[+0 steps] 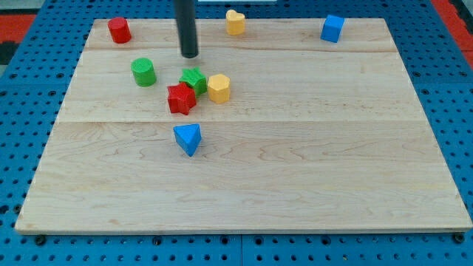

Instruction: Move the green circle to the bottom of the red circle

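The green circle (143, 72) is a short green cylinder at the board's upper left. The red circle (119, 30) is a red cylinder near the top left corner, up and to the left of the green one. My tip (191, 55) comes down from the view's top and is moving low over the board, to the right of the green circle and a little above it, clear of it. It is just above the green star-shaped block (194, 79).
A red star block (181, 98) and a yellow hexagon block (219, 88) cluster with the green star. A blue triangle (188, 139) lies below them. A yellow heart (235, 22) and a blue cube (332, 28) sit along the top edge of the wooden board (310, 162).
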